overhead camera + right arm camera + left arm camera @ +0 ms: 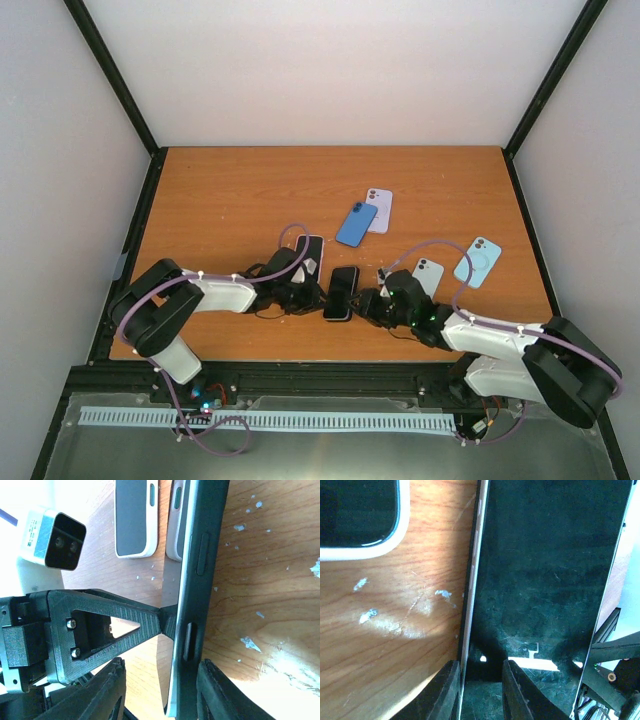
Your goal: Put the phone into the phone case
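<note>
Phone (341, 292) between left claw (312, 296) and right claw (366, 300), arms low

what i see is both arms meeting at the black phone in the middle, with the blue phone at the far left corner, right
Not quite: the top view shows the blue phone right of centre, toward the far side. The rest holds.

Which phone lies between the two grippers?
The black one: the left gripper is at one side of it and the right gripper at the other. No other sits between them.
</note>
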